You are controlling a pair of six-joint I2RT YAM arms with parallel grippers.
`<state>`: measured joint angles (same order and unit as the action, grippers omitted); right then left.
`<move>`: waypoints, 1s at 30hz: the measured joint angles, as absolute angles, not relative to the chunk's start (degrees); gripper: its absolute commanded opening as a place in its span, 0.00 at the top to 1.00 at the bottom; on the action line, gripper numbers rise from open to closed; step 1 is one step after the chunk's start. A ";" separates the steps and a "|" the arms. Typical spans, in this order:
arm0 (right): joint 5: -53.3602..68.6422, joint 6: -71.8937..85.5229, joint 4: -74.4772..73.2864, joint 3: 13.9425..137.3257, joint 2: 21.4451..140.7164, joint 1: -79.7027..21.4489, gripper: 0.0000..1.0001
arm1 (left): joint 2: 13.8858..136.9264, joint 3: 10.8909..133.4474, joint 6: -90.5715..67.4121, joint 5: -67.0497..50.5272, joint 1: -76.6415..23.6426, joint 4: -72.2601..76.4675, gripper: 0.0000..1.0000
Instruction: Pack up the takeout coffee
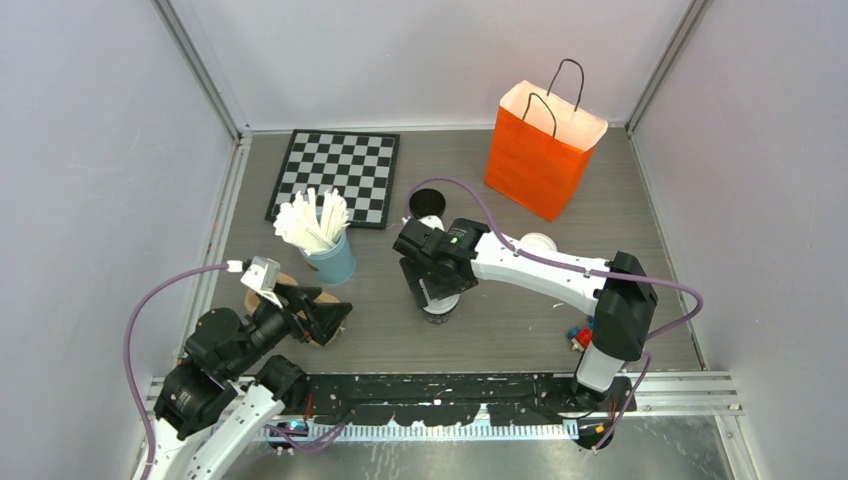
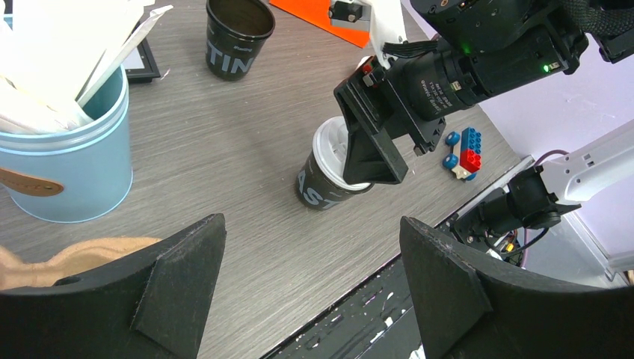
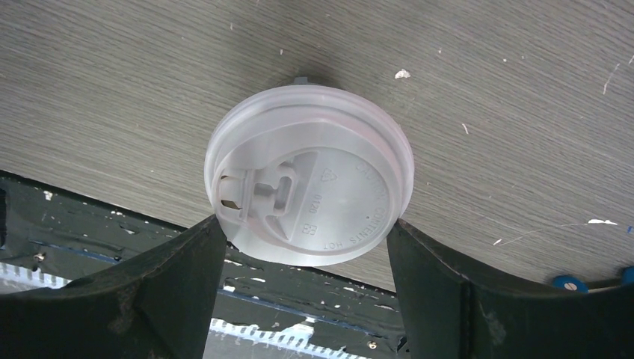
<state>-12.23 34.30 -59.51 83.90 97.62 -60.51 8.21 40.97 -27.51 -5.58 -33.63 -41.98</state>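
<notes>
Right fingers [image 3: 172, 284] closed on round white plastic lid [image 3: 308, 173], held between them, small black paper cup [image 2: 318, 191] beneath. Left fingers [image 2: 172, 277] wide open, empty. Recommend light squeeze, vertical lift, cup upright.

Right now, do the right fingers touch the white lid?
Touching. In the right wrist view, both right fingers meet the rim of the white lid, with no gap on either side.
</notes>
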 measured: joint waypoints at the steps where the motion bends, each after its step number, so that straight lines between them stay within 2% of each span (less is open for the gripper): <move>1: -12.01 34.30 -59.40 83.90 97.62 -60.51 0.20 | 8.21 40.97 -27.53 -5.58 -33.63 -41.98 0.12; 15: -11.22 34.35 -58.76 83.68 97.65 -60.51 0.17 | 7.97 40.97 -27.46 -5.50 -33.63 -42.04 0.12; 20: -11.27 34.37 -58.87 83.68 97.65 -60.51 0.12 | 7.97 40.97 -27.38 -5.32 -33.63 -42.06 0.12; 26: -11.29 34.37 -59.11 83.68 97.65 -60.51 0.12 | 7.97 40.97 -26.98 -5.19 -33.63 -42.06 0.12; 30: -11.25 34.39 -59.22 83.68 97.65 -60.51 0.15 | 7.97 40.97 -26.79 -5.17 -33.63 -42.06 0.12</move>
